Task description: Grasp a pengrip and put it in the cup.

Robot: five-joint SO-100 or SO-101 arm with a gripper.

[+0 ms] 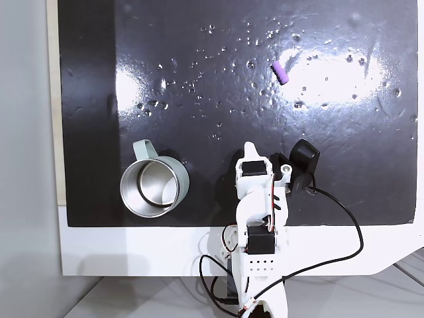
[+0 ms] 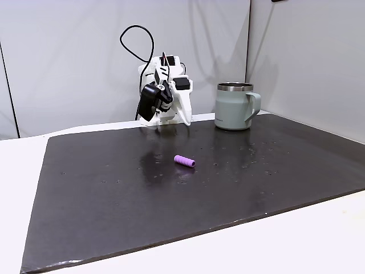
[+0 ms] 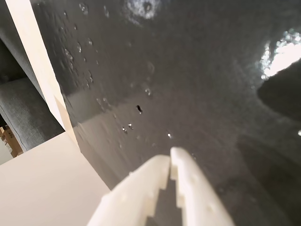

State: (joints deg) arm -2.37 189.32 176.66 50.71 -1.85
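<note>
Pengrip (image 1: 281,72) sits alone out on the black mat (image 1: 199,40), roughly 1 o'clock from the arm's base in the top-down fixed view, well apart from everything else. Cup (image 1: 154,187) stands upright near the mat's front edge at about 9 o'clock from the folded arm (image 1: 260,199), handle pointing toward 12, and it looks empty inside.

Gripper (image 3: 170,162) is closed on nothing in the wrist view, its two white fingers pressed together over bare mat. So I'd say the reach hasn't started yet.

Stuff that could go sideways, imo: that little tube lies on its side on a glossy mat, so a slightly off-centre pinch could make it roll or squirt out from between the fingers. It's also soft-looking and tiny, so closing too high might miss it entirely. The cup's opening is generous, but releasing early could bounce it off the rim.
</note>
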